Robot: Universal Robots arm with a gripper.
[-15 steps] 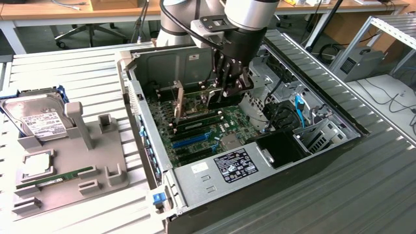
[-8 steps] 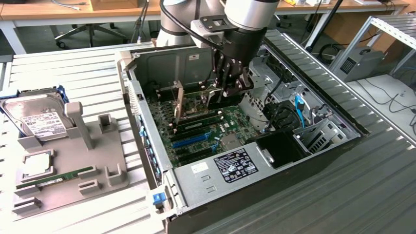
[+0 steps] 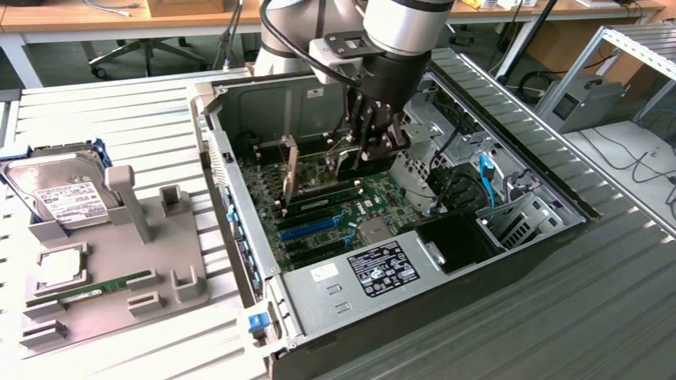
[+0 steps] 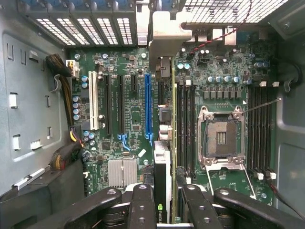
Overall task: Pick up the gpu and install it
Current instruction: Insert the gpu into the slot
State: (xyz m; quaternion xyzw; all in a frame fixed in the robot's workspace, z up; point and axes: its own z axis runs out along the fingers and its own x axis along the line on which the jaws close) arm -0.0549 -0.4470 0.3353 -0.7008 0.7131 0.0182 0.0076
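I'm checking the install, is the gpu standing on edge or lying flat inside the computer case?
On edge: the gpu stands upright, clamped in the gripper, its thin edge toward the wrist camera.

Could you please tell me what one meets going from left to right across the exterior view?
Hard drive → gpu → blue cable → grey box

I have tight room inside the case [image 3: 225, 170]: the gpu [image 4: 162, 174] in my gripper [image 4: 162, 212] stands between the blue slot [image 4: 147, 107] and the memory slots [image 4: 186, 124], with the case's rear wall [image 4: 86, 26] close ahead. A cable bundle [image 4: 66, 90] hugs one case wall; the board [image 4: 133, 119] beside the blue slot lies open
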